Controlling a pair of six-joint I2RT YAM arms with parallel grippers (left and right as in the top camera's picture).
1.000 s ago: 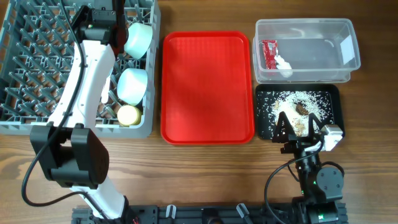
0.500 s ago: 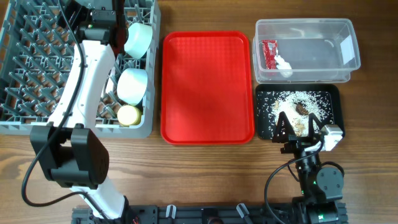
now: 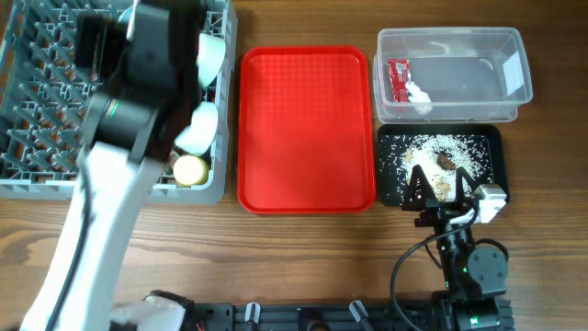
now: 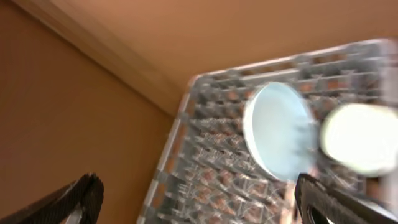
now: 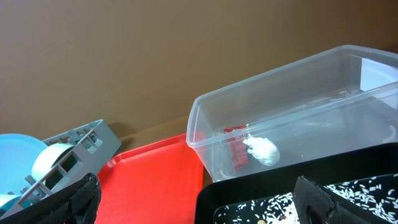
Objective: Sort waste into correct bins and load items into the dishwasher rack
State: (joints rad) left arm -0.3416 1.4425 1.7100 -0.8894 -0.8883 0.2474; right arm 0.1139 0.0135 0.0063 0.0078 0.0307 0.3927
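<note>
Two open grippers, and nearly everything looks sorted.

Nearest, the right gripper (image 3: 437, 187) hangs over the near edge of the black tray (image 3: 388, 193), fingers spread wide and empty. Food scraps (image 3: 444, 161) and rice crumbs (image 3: 441, 144) lie in that tray. Beyond it, the clear tub (image 3: 469, 78) holds the snack wrapper (image 3: 397, 79) at its left end, long axis running near-to-far. The red tray (image 3: 308, 129) has nothing on it. Over the dishwasher rack (image 3: 37, 110), the left gripper (image 4: 199, 196) gapes wide, holding nothing. A plate (image 4: 277, 130) stands on edge among the pegs, with bowls (image 3: 207, 124) and a yellow cup (image 3: 191, 170) nearby. I can't spot the fork or spoon, so I'd judge it almost finished.
</note>
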